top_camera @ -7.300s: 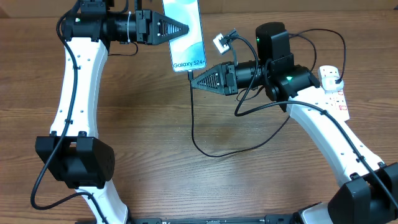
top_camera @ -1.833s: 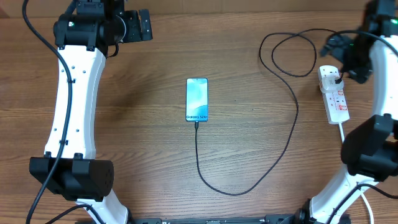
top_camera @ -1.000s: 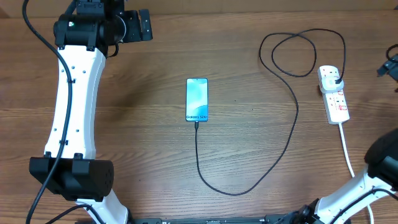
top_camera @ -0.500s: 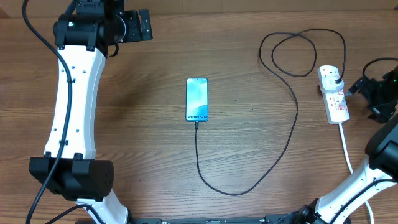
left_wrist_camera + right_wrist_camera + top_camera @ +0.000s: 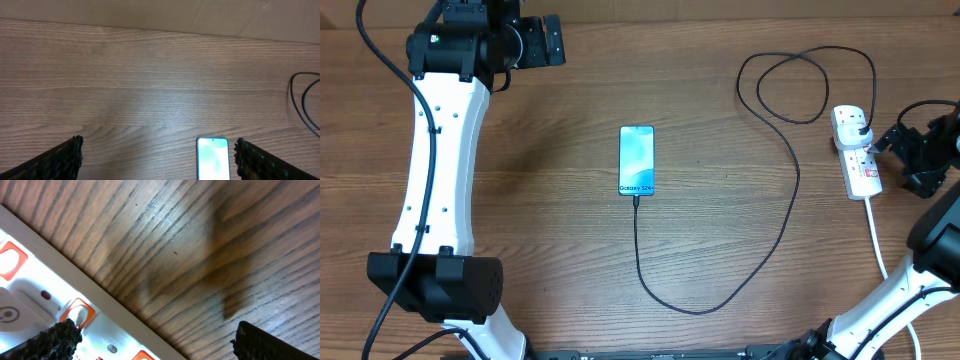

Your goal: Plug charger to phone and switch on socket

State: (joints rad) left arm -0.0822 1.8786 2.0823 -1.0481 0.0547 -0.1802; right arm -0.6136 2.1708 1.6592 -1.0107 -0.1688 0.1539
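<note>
Wooden table (image 5: 550, 220), black charger cable (image 5: 798, 180) looping across centre and right, left gripper (image 5: 158, 144) upper left, fingers spread wide, right gripper (image 5: 156, 330) at right edge, fingers spread, just beside white power strip (image 5: 860, 165) carrying the plug, phone (image 5: 636, 160) centre, cable tip meeting its lower edge.

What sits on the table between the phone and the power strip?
Only the black charger cable crosses the stretch between phone and power strip; nothing else lies there, per the overhead view.
</note>
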